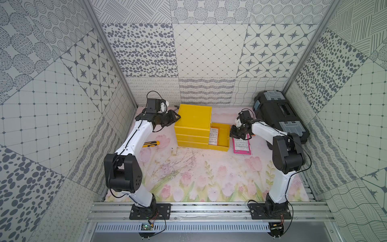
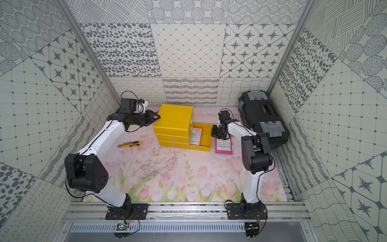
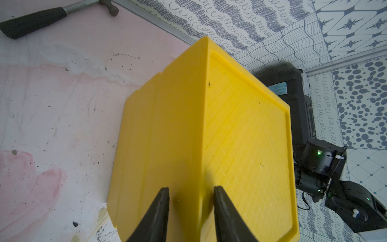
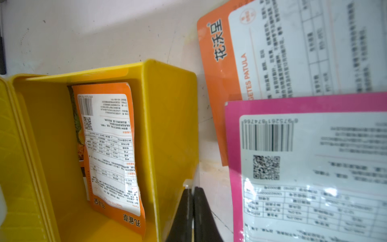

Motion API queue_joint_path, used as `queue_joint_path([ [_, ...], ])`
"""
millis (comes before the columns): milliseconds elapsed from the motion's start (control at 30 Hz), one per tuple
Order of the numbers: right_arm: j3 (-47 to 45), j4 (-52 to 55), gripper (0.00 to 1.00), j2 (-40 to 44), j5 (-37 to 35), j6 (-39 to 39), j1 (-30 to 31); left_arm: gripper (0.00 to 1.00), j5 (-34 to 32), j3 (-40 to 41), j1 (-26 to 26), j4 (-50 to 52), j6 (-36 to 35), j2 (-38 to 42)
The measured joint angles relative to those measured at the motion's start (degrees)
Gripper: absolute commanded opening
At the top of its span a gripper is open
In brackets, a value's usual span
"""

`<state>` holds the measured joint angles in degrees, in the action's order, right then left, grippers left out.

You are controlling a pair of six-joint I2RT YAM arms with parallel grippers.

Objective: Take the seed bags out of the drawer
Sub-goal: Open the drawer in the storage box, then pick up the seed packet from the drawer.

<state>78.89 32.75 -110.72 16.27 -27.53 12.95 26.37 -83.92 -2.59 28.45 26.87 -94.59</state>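
Both top views: orange bag (image 1: 214, 136) lying in pulled-out drawer (image 1: 218, 148) near counter's (image 1: 209, 167) back edge, long axis front-to-back, just leftward of nearer right claw (image 1: 232, 134). Left wrist: left claw (image 3: 191, 188) straddling cabinet (image 3: 240, 136) edge, grip unclear. Right wrist: right claw pressing together by drawer tab (image 4: 187, 182).

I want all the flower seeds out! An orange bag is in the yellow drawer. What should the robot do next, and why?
Probably swing the right end effector over the drawer wall, opening above the orange seed bag inside. It sits shut just outside that wall; a pink bag and a second orange bag already lie on the table.
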Motion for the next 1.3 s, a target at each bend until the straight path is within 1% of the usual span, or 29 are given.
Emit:
queue_joint_path([
  [33, 0.0, 0.0, 0.08, 0.0, 0.0, 0.1, -0.1, 0.38, 0.0, 0.0, 0.0, 0.0, 0.0, 0.0],
  [133, 0.0, -0.2, 0.29, 0.0, 0.2, 0.2, -0.2, 0.38, 0.0, 0.0, 0.0, 0.0, 0.0, 0.0],
  [200, 0.0, -0.2, 0.41, 0.0, 0.0, 0.3, -0.2, 0.38, 0.0, 0.0, 0.0, 0.0, 0.0, 0.0],
  [233, 0.0, -0.1, 0.46, 0.0, -0.2, 0.2, -0.2, 0.38, 0.1, 0.0, 0.0, 0.0, 0.0, 0.0],
  [300, 0.0, 0.0, 0.49, 0.4, -0.8, 0.1, -0.2, 0.38, 0.1, 0.0, 0.0, -0.1, 0.0, 0.0],
  [433, 0.0, 0.7, 0.5, 3.5, -3.2, -0.5, -0.1, 0.38, 0.1, 0.0, 0.0, -0.2, 0.0, 0.0],
  [533, 1.5, 1.9, 0.49, 6.4, -5.7, -1.2, 1.0, 0.38, 0.0, 0.0, 0.0, -0.2, 0.0, 0.0],
  [633, 6.0, 2.5, 0.44, 6.9, -7.8, -2.0, 4.2, 0.38, 0.0, 0.0, 0.0, -0.2, 0.0, 0.0],
  [733, 8.6, 2.4, 0.4, 6.8, -8.7, -3.2, 7.7, 0.38, 0.1, 0.0, 0.0, -0.2, 0.0, 0.0],
  [833, 10.1, 2.4, 0.38, 5.2, -9.3, -4.6, 10.6, 0.38, 0.1, 0.0, 0.0, -0.2, 0.0, 0.0],
  [900, 10.5, 2.4, 0.38, 3.4, -9.5, -5.5, 11.6, 0.38, 0.1, 0.0, 0.0, -0.2, 0.0, 0.0],
  [1067, 10.5, 2.7, 0.43, -2.0, -10.6, -7.7, 13.1, 0.38, 0.1, 0.0, 0.0, -0.2, 0.0, 0.0],
  [1300, 12.0, 3.1, 0.43, -7.1, -11.6, -9.4, 13.5, 0.38, 0.2, 0.0, 0.0, -0.2, 0.2, 0.0],
])
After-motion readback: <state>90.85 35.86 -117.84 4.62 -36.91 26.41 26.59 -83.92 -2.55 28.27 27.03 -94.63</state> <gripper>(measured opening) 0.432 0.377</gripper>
